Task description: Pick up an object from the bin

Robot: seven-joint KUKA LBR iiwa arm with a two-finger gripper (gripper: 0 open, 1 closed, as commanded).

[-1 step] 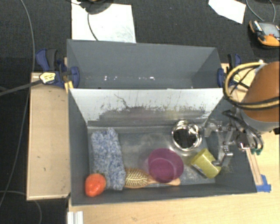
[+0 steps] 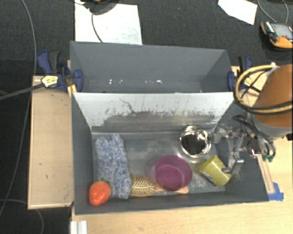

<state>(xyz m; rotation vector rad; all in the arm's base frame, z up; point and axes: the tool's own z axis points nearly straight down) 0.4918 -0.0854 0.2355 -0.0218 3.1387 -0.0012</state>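
My tool [image 2: 232,157], apart or together I cannot tell, hangs beside the olive-yellow mug lying on its side, probably light and stiff, best gripped by its rim or handle.

Floor [image 2: 183,23]: dark, matt black covering at the top and left. One white paper sheet [image 2: 114,25] lies flat at top centre, crossed by a dark cable [image 2: 94,28]. A second white sheet [image 2: 238,10] lies at top right, near an orange-and-black device [image 2: 278,34]. Lighting is even and diffuse.

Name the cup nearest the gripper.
The olive-yellow mug; the shiny metal cup sits farther from the gripper, toward the back, and the purple cup farther still.
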